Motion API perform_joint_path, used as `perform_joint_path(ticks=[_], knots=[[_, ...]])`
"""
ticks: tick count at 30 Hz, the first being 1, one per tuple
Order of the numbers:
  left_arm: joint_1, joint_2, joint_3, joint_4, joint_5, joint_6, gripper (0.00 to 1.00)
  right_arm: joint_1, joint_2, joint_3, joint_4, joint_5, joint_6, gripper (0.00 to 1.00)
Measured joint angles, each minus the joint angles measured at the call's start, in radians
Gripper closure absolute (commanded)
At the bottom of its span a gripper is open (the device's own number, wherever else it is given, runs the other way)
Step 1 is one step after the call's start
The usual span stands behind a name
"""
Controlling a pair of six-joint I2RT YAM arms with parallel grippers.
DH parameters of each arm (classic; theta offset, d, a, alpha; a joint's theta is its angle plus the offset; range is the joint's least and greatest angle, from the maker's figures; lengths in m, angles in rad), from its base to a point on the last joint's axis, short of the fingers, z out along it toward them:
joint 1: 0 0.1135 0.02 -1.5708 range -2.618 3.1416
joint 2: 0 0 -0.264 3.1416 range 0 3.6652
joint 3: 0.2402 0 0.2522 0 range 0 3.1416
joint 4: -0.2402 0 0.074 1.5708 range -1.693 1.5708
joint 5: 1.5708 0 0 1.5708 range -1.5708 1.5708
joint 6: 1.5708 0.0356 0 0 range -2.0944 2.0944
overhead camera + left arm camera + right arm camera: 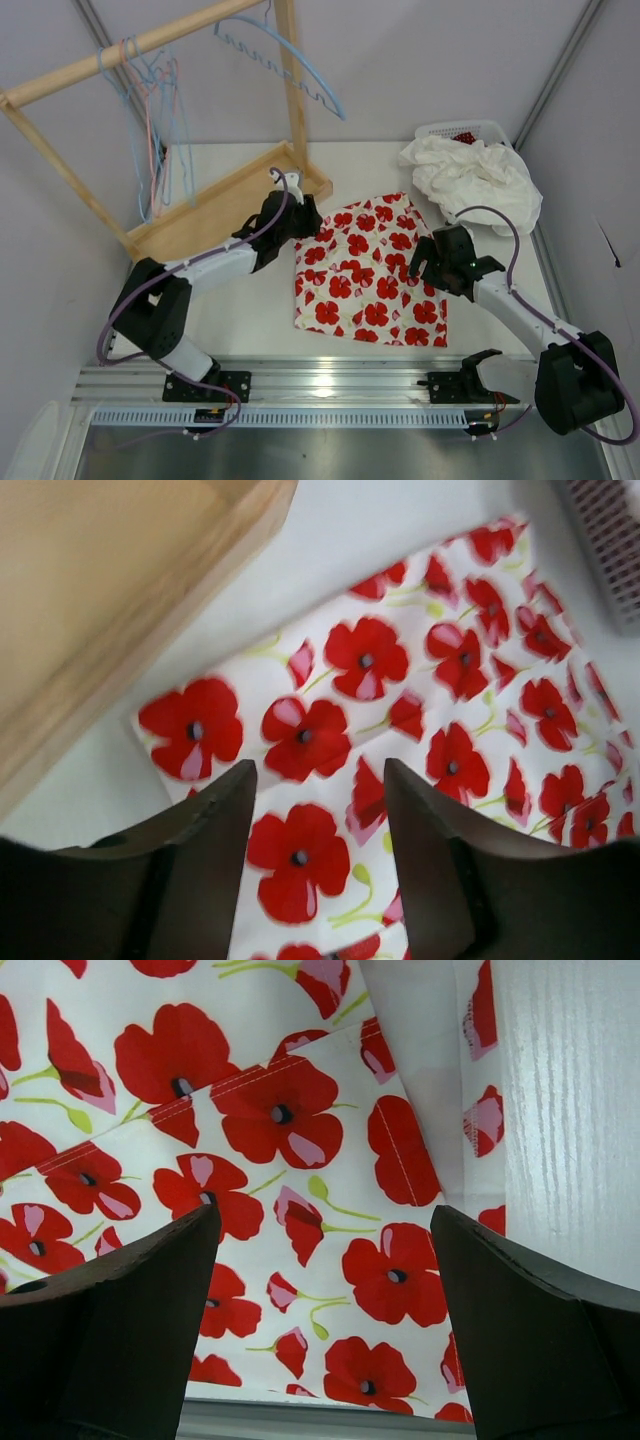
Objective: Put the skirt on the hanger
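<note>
Both my hands apart, empty: left hand over skirt far-left corner, right hand over its right edge. Skirt flat on surface, long axis near-far, narrow end pointing away.

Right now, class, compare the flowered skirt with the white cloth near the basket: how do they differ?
The skirt lies spread flat; the white cloth is bunched in a heap. The skirt carries red flowers; the white cloth is plain. The skirt sits mid-table; the white cloth sits far right, by the basket. Both are fabric resting on the table.
</note>
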Motion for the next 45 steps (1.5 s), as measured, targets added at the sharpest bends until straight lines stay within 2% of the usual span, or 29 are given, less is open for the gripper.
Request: perform_joint_path(ticks=[2, 4, 7, 10, 16, 22, 29, 38, 45], knots=[[0.000, 0.027, 0.005, -0.047, -0.008, -0.012, 0.15, -0.003, -0.002, 0.000, -0.011, 0.009, 0.000, 0.08], [0.000, 0.017, -0.007, -0.089, -0.008, -0.028, 0.11, -0.009, -0.010, 0.000, -0.026, 0.019, 0.000, 0.08], [0.000, -0.034, -0.023, -0.154, -0.008, -0.045, 0.11, -0.026, -0.030, 0.000, -0.039, 0.027, 0.000, 0.11], [0.000, -0.123, -0.047, -0.227, -0.006, -0.064, 0.11, -0.058, -0.042, 0.000, -0.032, 0.025, -0.002, 0.19], [0.000, -0.293, -0.196, -0.270, 0.029, -0.142, 0.16, -0.094, -0.016, 0.000, 0.063, 0.022, -0.036, 0.27], [0.000, -0.294, -0.328, -0.256, 0.100, -0.212, 0.19, -0.110, 0.126, 0.011, 0.179, 0.001, -0.083, 0.37], [0.000, -0.221, -0.340, -0.175, 0.135, -0.222, 0.20, -0.113, 0.214, 0.021, 0.290, -0.050, -0.127, 0.47], [0.000, -0.130, -0.339, -0.104, 0.158, -0.219, 0.20, -0.114, 0.275, 0.022, 0.357, -0.069, -0.154, 0.48], [0.000, -0.115, -0.327, -0.085, 0.158, -0.210, 0.20, -0.114, 0.274, 0.031, 0.352, -0.053, -0.172, 0.41]])
